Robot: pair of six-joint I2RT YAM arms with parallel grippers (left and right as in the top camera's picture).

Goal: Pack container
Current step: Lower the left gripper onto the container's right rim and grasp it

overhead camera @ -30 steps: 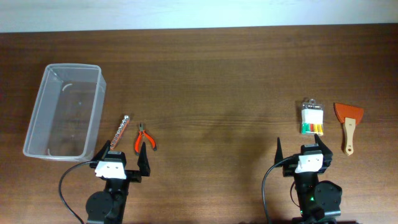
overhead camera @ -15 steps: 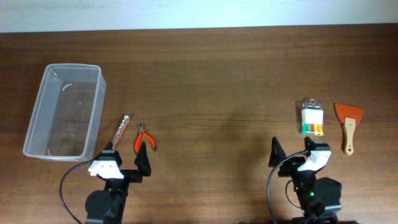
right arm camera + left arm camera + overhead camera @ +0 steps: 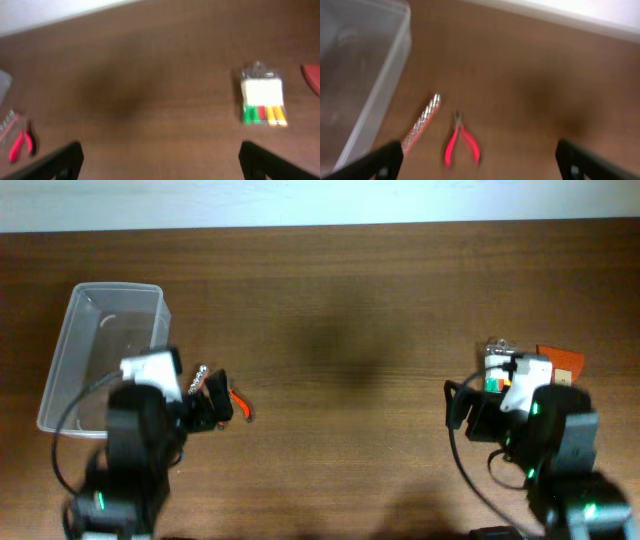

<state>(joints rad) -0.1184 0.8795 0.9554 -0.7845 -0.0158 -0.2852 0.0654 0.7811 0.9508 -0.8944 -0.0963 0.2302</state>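
Observation:
The clear plastic container (image 3: 100, 350) stands empty at the far left and shows in the left wrist view (image 3: 355, 70). Red-handled pliers (image 3: 461, 145) and a silvery twisted rod (image 3: 422, 120) lie just right of it. My left gripper (image 3: 480, 165) is open and empty, above and just short of the pliers (image 3: 241, 409). A clear pack with coloured pieces (image 3: 262, 100) lies at the right, with an orange scraper (image 3: 566, 361) beside it. My right gripper (image 3: 160, 160) is open and empty, short of the pack. In the overhead view both arms partly hide these items.
The white wall edge runs along the table's far side (image 3: 320, 220). The wooden table (image 3: 350, 330) lies between the two groups of items. The right wrist view also shows the pliers (image 3: 22, 142) at its far left.
Both arms have lifted from the table's front edge and moved forward. The left arm now covers part of the rod and pliers; the right arm covers part of the pack and scraper.

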